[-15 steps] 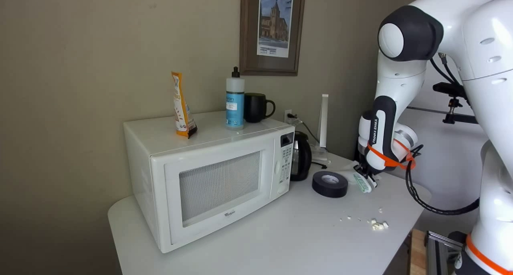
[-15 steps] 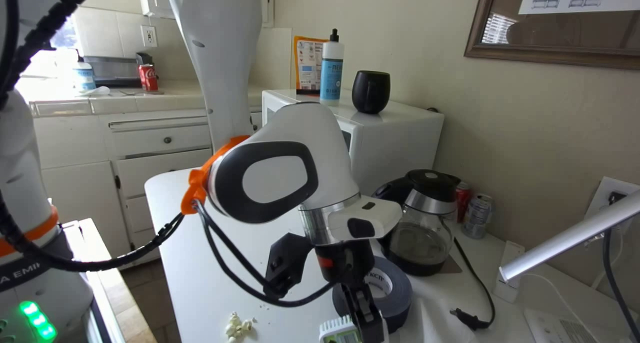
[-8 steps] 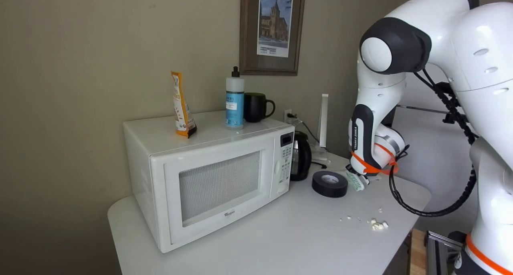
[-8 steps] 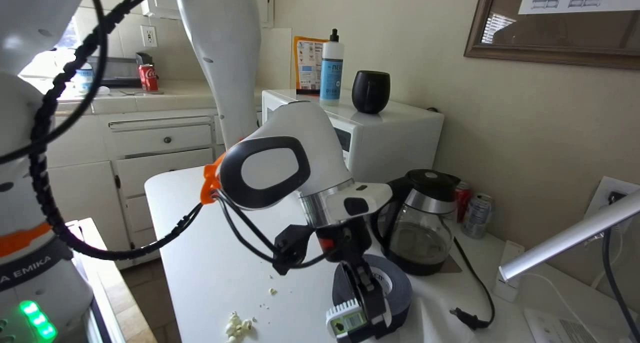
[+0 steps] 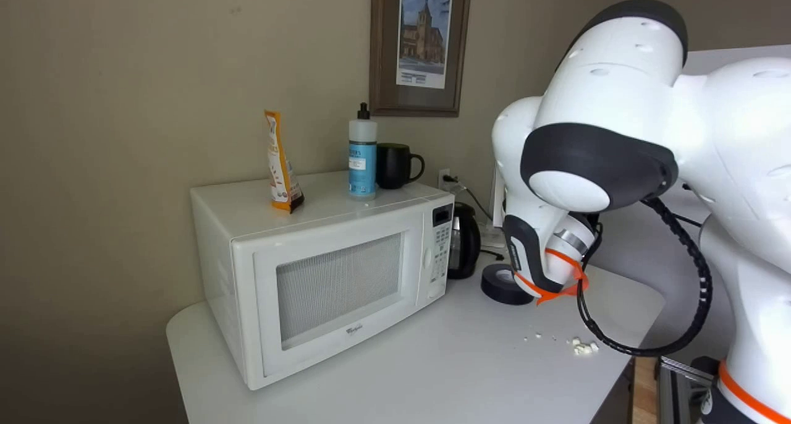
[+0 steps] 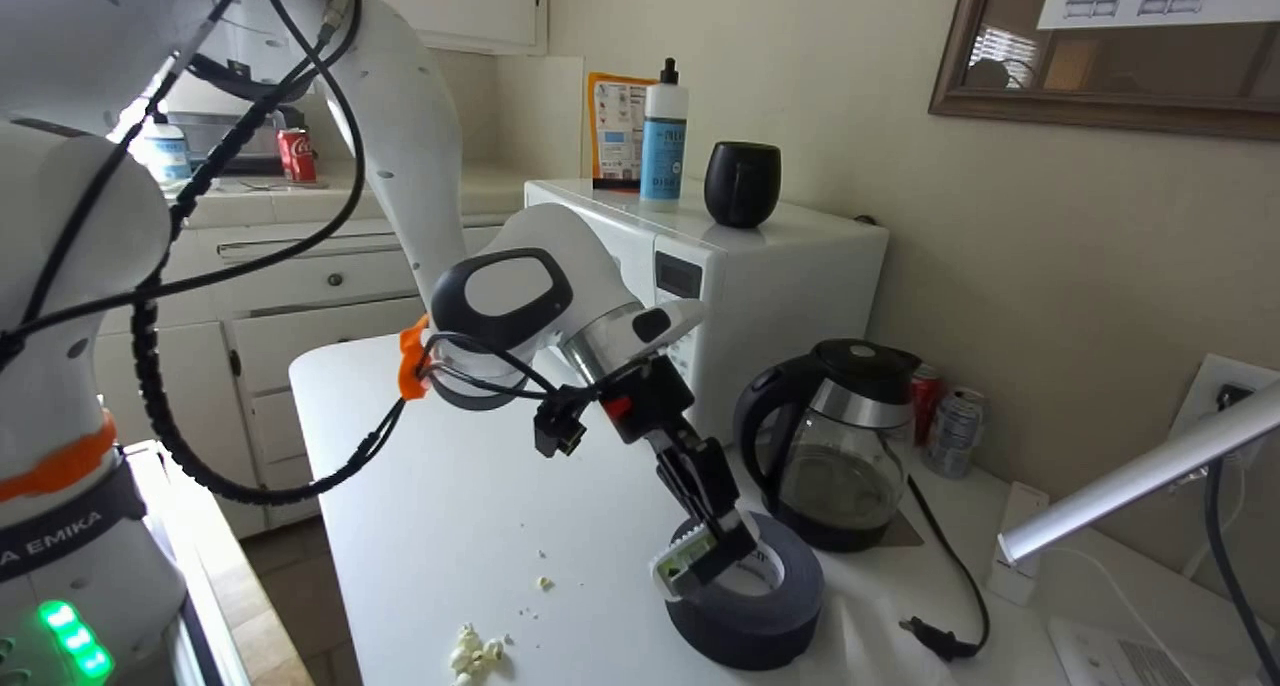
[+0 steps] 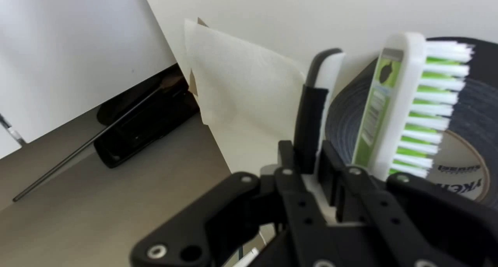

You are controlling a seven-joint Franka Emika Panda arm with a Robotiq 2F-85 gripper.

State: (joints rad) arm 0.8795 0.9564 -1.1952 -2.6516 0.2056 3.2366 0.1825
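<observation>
Right by the tape [image 6: 760,621] on the counter [image 6: 480,526], you've got the brush [image 7: 402,99] in the pincer [image 7: 307,154], so I'd call the grabbing done and the putting-down not done yet. White crumbs [image 6: 475,654] lie out on the counter too, apart from the brush, and those aren't swept up. The pincer's squeezed narrow, with just the brush's handle [image 7: 311,119] pinched in there. Can't tell if the brush actually touches the tape, tbh.
</observation>
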